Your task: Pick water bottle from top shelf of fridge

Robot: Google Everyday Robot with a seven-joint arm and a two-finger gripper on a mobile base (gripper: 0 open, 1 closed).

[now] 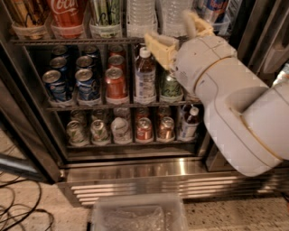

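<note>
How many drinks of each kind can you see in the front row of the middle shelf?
Blue cans: 2
Red can: 1
White-capped bottle: 1
Green drink, partly behind the arm: 1
Total: 5
The tool, open, sits above them at the top shelf's front rail.

Shop or canteen: commercial drinks fridge [135,171], cans [115,83] in rows; pincer [177,35] at top shelf [72,41].

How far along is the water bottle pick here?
Done: the pincer is up at the top shelf of the fridge. In hand: its open fingers sit in front of the water bottle, not gripping it. Left: close on the bottle and draw it out.
</note>
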